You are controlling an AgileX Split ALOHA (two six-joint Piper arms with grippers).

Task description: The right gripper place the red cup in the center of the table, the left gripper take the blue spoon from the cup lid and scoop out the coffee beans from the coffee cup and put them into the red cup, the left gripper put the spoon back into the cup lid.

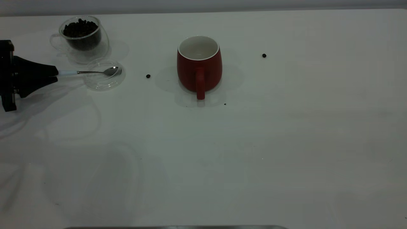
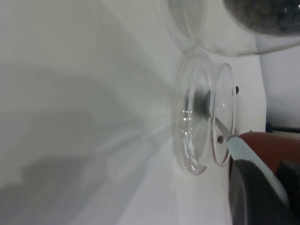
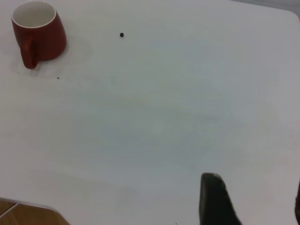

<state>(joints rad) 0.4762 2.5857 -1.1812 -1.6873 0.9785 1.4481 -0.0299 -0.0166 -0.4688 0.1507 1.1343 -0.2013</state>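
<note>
The red cup stands upright and empty near the middle of the white table, its handle toward the camera; it shows too in the right wrist view. At back left is the clear coffee cup, full of coffee beans. In front of it lies the cup lid. The blue spoon has its metal bowl resting in the lid. My left gripper is shut on the spoon's pale handle, low over the table. My right gripper is open over bare table, far to the right.
Loose beans lie on the table: one bean between the lid and the red cup, another bean to the right of the cup. A dark crumb sits by the cup's front. The table's far right corner shows in the right wrist view.
</note>
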